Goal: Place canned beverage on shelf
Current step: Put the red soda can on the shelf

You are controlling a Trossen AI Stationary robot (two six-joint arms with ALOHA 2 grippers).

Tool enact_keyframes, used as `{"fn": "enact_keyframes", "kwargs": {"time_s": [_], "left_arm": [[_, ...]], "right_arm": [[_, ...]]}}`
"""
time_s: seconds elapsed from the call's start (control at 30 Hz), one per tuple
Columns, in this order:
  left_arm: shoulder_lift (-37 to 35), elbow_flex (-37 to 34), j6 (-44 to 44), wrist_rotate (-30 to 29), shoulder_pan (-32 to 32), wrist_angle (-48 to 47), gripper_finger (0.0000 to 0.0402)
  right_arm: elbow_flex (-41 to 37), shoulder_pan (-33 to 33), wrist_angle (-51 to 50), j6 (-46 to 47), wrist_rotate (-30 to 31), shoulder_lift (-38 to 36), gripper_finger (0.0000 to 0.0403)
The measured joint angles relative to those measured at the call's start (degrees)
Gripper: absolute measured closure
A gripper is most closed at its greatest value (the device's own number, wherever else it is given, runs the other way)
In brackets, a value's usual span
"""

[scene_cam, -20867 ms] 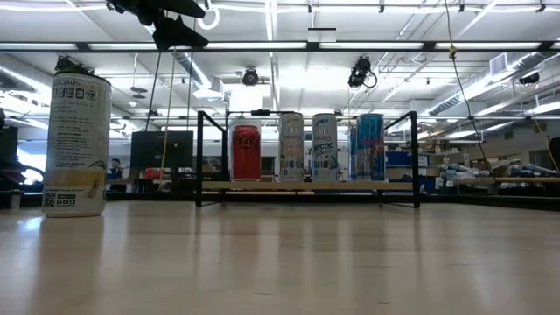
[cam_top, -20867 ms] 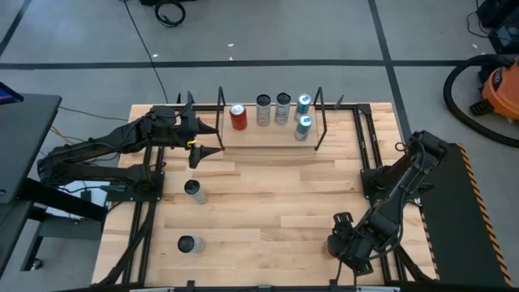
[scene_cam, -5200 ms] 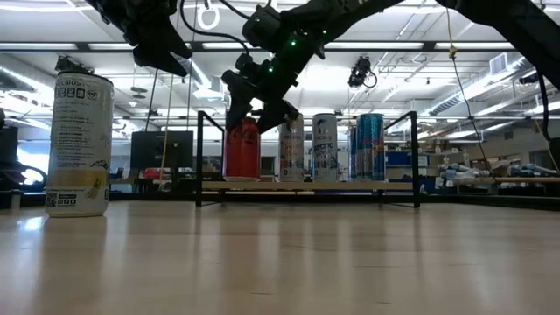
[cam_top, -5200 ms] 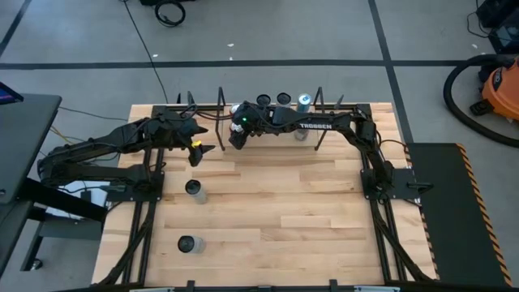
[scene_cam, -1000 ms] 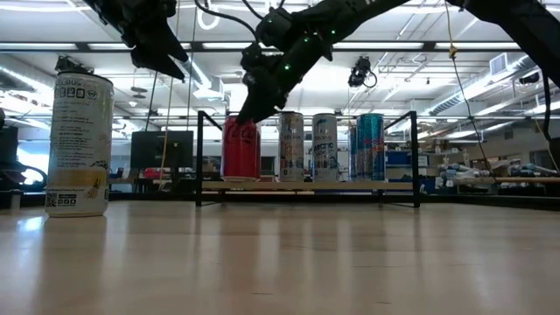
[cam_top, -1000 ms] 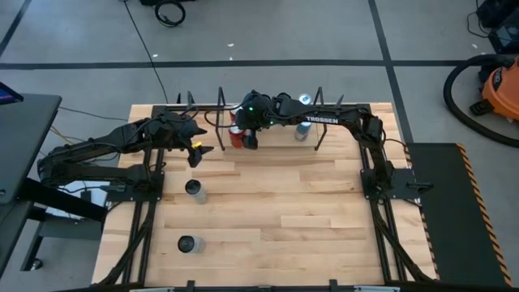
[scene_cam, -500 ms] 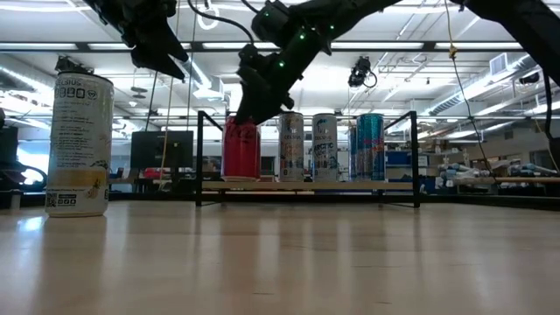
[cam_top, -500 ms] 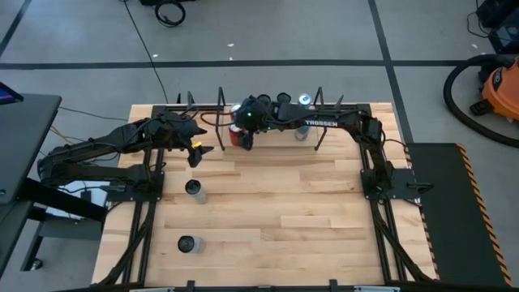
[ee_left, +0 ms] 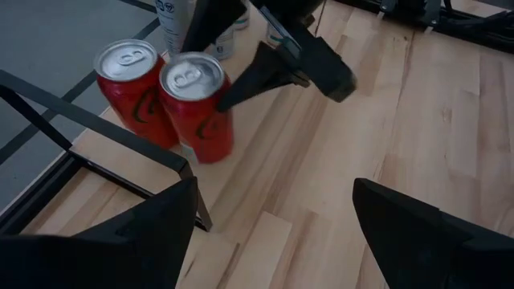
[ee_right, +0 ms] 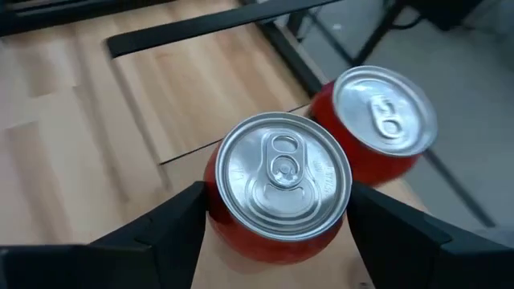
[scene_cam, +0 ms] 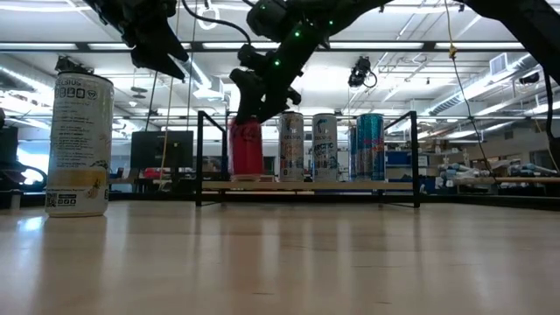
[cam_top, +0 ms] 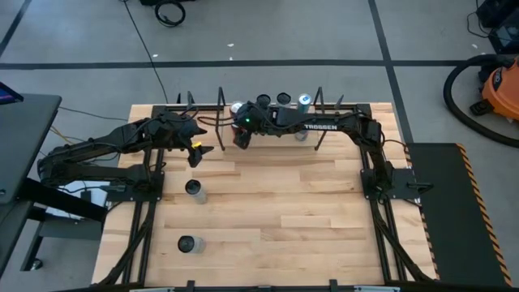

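Canned beverage [ee_right: 277, 181] and shelf [cam_top: 280, 138] meet at the far edge of your tabletop [cam_top: 284, 211], and the layout explains itself from there. The shelf runs along that far edge, so your right arm [cam_top: 340, 123] has to stretch sideways across its whole front to reach the left end. The left arm [cam_top: 105, 150] waits off that same end. Its left end effector [cam_top: 197, 150] hangs with its fingers spread wide and nothing between them, clear of the working path.

Your right end effector [cam_top: 241, 136] comes down from above, which keeps its fingers out of the upright rod frames. In the right wrist view one finger sits on each side of the red canned beverage, pressed to its wall, so it is clamped on that can. The can stands upright at the front of the shelf's left end, its base at or just above the platform; I cannot tell which. It is just beside a second red can [ee_right: 384, 128] that stands behind it.

Further along the shelf stand two silver cans [cam_top: 263, 100] and two blue cans [cam_top: 303, 100]. I judge the row behind is full, hence the front spot. Two loose cans [cam_top: 192, 188] wait on the tabletop's left side.
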Motion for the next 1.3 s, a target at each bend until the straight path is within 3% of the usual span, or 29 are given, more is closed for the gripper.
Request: {"fn": "enact_keyframes", "kwargs": {"time_s": [1.3], "left_arm": [[0.0, 0.0, 0.2, 0.0, 0.0, 0.6, 0.0070]], "right_arm": [[0.2, 1.1, 0.7, 3.8, 1.7, 1.8, 0.0118]]}}
